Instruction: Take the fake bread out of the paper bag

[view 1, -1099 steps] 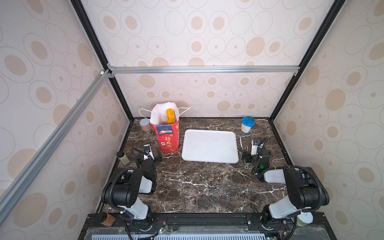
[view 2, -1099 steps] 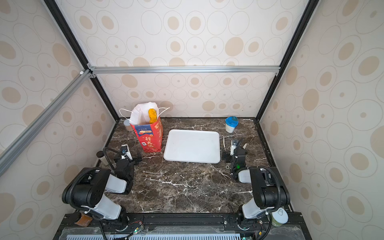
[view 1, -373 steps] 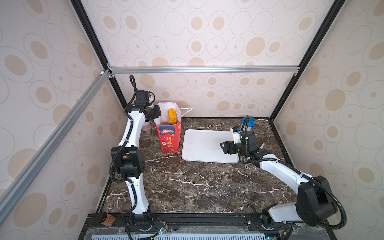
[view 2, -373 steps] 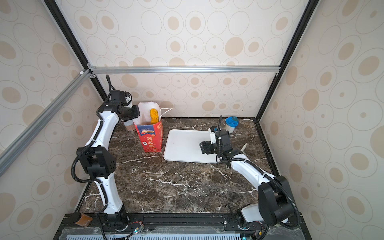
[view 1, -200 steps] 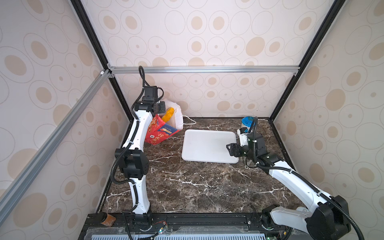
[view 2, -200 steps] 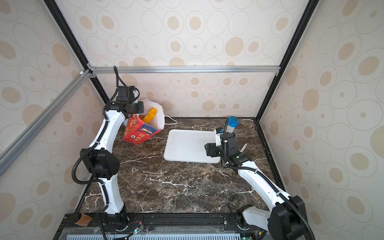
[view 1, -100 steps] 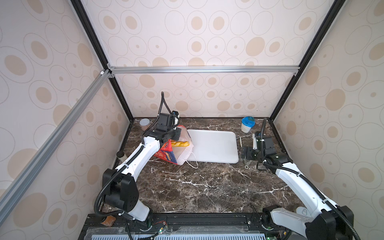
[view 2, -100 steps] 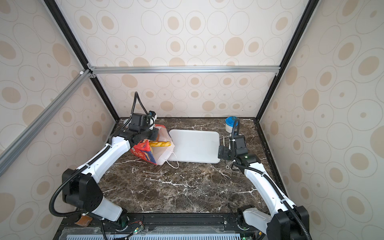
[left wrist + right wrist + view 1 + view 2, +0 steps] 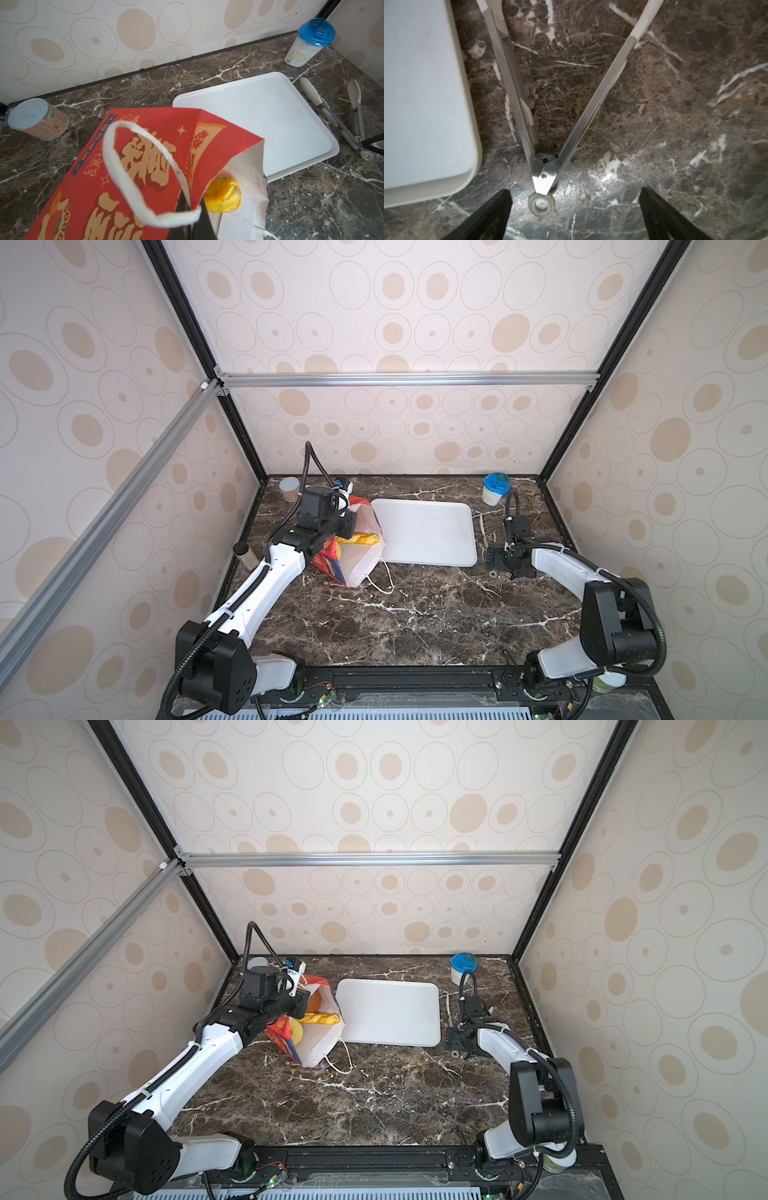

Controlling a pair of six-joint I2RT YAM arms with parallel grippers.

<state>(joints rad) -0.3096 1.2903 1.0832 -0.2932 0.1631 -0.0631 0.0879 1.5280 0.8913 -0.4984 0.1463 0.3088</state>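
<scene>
Paper bag (image 9: 330, 562) tipped on its side beside the tray (image 9: 424, 531), mouth toward the tray, fake bread (image 9: 360, 538) lying just inside.
Left gripper (image 9: 190, 207) is pinched tight on the bag's rim. Right gripper (image 9: 575, 190) is spread wide astride the hinge of the tongs (image 9: 545, 176), gripping nothing. The bread looks light, rigid and probably slick, so it is best clasped across its middle. The paper is thin and likely to tear.
</scene>
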